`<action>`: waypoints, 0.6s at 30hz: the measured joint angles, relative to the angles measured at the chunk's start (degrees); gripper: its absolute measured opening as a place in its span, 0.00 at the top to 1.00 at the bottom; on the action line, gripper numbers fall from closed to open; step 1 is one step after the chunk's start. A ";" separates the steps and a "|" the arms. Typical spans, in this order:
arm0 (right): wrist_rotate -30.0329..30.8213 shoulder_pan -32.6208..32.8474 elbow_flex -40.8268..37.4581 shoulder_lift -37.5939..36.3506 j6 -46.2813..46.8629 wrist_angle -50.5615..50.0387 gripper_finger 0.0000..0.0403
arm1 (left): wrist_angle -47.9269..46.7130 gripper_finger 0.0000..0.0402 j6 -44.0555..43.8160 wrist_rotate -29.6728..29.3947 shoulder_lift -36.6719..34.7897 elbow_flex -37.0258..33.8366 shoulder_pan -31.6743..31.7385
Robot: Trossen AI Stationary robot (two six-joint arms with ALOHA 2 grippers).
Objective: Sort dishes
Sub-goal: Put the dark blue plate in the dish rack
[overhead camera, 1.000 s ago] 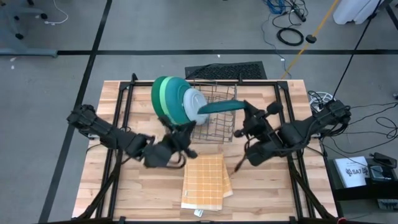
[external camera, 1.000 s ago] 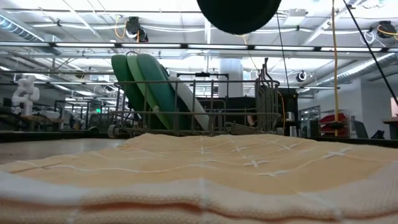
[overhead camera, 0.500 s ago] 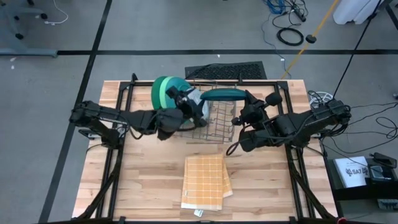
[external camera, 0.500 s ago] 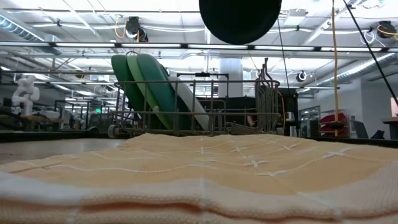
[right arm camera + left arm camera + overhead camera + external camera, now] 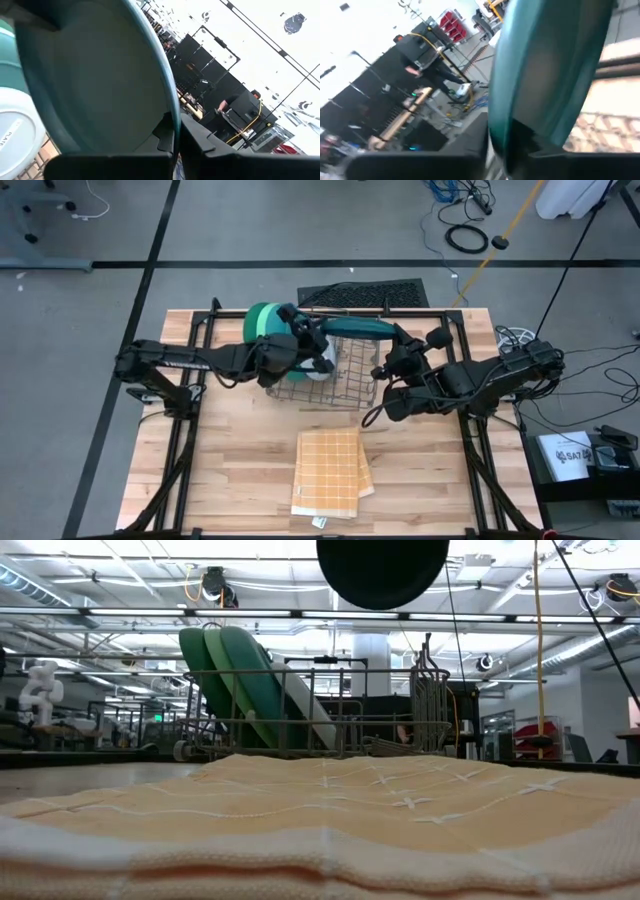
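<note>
A dark teal plate (image 5: 355, 330) hangs edge-on above the grey wire rack (image 5: 350, 380), between my two grippers. It shows as a dark disc at the top of the low view (image 5: 382, 570). My left gripper (image 5: 312, 332) is at the plate's left rim and my right gripper (image 5: 392, 340) at its right rim, the left still closing and the right shut on it. Light green, mid green and teal plates (image 5: 262, 325) stand tilted in the rack's left end (image 5: 225, 675), with a pale blue-grey plate (image 5: 305, 705) leaning on them. My left gripper is closing on the dark teal plate's rim (image 5: 512, 135) between its two fingers (image 5: 445, 165), coming from the table's left. The plate is lifted clear above the rack. My right gripper pinches the opposite rim (image 5: 172, 117) between its two fingers (image 5: 210, 142), coming from the table's right side. The plate's face spreads out ahead of the fingers.
The orange-yellow checked cloth (image 5: 330, 470) lies on the table near the front edge and fills the low view's foreground (image 5: 320, 820). The rack's right part (image 5: 430, 700) has upright wires and holds no plate. Bare wood lies left and right of the cloth.
My left arm has swung from beside the cloth toward the far edge, and its gripper has come onto the dark teal plate's left rim. My right gripper has carried the plate a little toward the far edge.
</note>
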 joint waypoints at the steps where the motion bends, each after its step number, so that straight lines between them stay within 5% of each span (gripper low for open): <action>1: -0.36 -0.02 0.00 0.00 -0.53 -0.07 0.99 | 0.19 0.91 1.78 -0.36 0.02 0.00 0.15; 8: -9.02 0.00 0.00 0.00 -6.80 -0.39 0.87 | 0.70 0.95 16.10 -0.11 -0.17 0.15 1.92; 18: -28.86 0.86 0.00 -0.07 -10.34 -3.95 0.59 | -1.14 0.96 51.91 3.34 0.22 -0.17 3.68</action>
